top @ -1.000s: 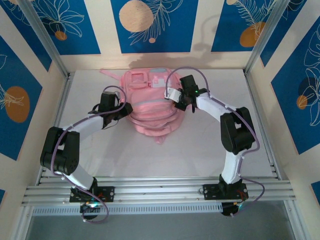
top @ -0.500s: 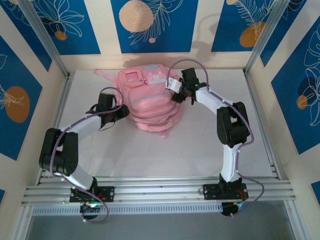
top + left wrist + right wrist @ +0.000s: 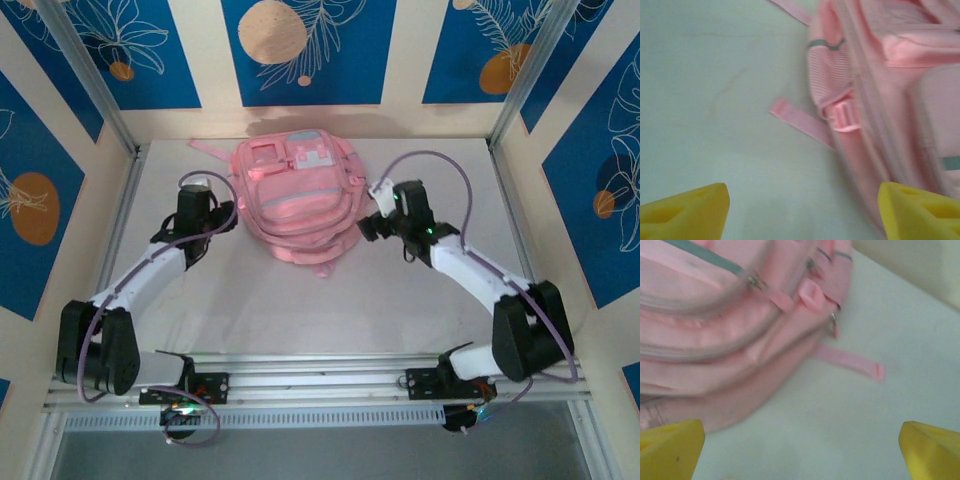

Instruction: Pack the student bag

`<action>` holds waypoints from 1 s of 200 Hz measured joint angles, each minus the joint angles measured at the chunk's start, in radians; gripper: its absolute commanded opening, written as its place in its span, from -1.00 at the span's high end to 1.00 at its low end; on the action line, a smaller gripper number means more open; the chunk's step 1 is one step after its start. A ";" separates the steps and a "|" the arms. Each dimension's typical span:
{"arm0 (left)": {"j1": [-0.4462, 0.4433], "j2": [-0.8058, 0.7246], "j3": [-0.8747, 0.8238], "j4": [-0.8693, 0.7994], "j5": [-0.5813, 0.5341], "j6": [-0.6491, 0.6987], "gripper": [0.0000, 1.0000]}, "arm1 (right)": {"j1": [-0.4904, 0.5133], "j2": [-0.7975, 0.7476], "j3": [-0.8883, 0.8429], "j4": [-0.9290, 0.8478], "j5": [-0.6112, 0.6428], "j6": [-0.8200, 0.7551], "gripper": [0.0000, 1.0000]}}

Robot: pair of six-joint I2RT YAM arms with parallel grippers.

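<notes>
The white table (image 3: 300,300) is enclosed by blue-patterned walls (image 3: 310,50). The student bag (image 3: 298,195) is laid flat near the middle of the table's far edge, with its front pockets turned upward. The left gripper (image 3: 802,215) is placed just beside the bag's left side; its yellow fingers (image 3: 685,210) are spread wide apart and nothing is held between them. The right gripper (image 3: 800,450) is set just off the bag's right side, its jaws likewise parted wide and empty. A loose pink strap (image 3: 850,360) is seen lying on the table beside the bag.
</notes>
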 measured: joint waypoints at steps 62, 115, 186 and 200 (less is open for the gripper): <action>0.005 -0.045 -0.321 0.310 -0.252 0.192 -0.69 | -0.187 -0.092 -0.445 0.424 0.011 0.229 -0.98; 0.039 0.103 -0.521 0.828 -0.238 0.315 -0.71 | -0.211 0.091 -0.461 0.775 0.005 0.224 -0.99; 0.052 0.241 -0.547 1.134 -0.057 0.393 -0.93 | -0.345 0.180 -0.437 0.847 -0.126 0.286 -0.98; 0.052 0.242 -0.547 1.148 -0.046 0.397 -0.97 | -0.344 0.180 -0.434 0.846 -0.142 0.290 -0.99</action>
